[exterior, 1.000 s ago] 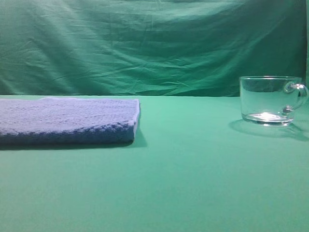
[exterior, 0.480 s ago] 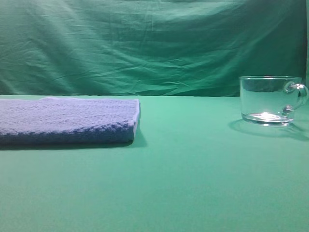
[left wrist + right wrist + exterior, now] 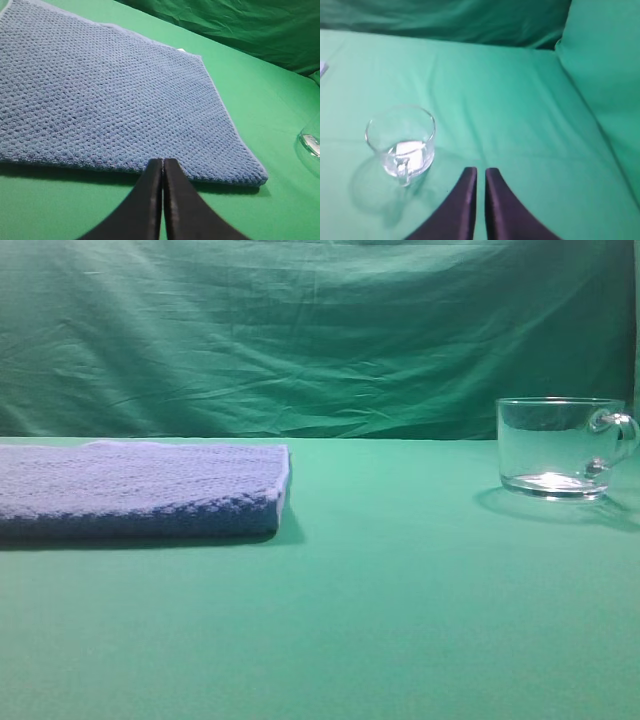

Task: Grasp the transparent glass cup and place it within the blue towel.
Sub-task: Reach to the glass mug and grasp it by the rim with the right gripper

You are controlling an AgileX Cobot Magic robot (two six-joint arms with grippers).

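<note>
The transparent glass cup stands upright on the green cloth at the far right, its loop handle pointing right. It also shows in the right wrist view, left of and beyond my right gripper, whose fingers stand nearly together with a thin gap and hold nothing. The blue towel lies flat at the left. In the left wrist view the towel fills the upper left, and my left gripper is shut and empty just before its near edge. Neither gripper shows in the exterior view.
A green cloth covers the table, and a green backdrop hangs behind it. In the right wrist view a raised green fold rises at the right. The cup's base shows at the right of the left wrist view.
</note>
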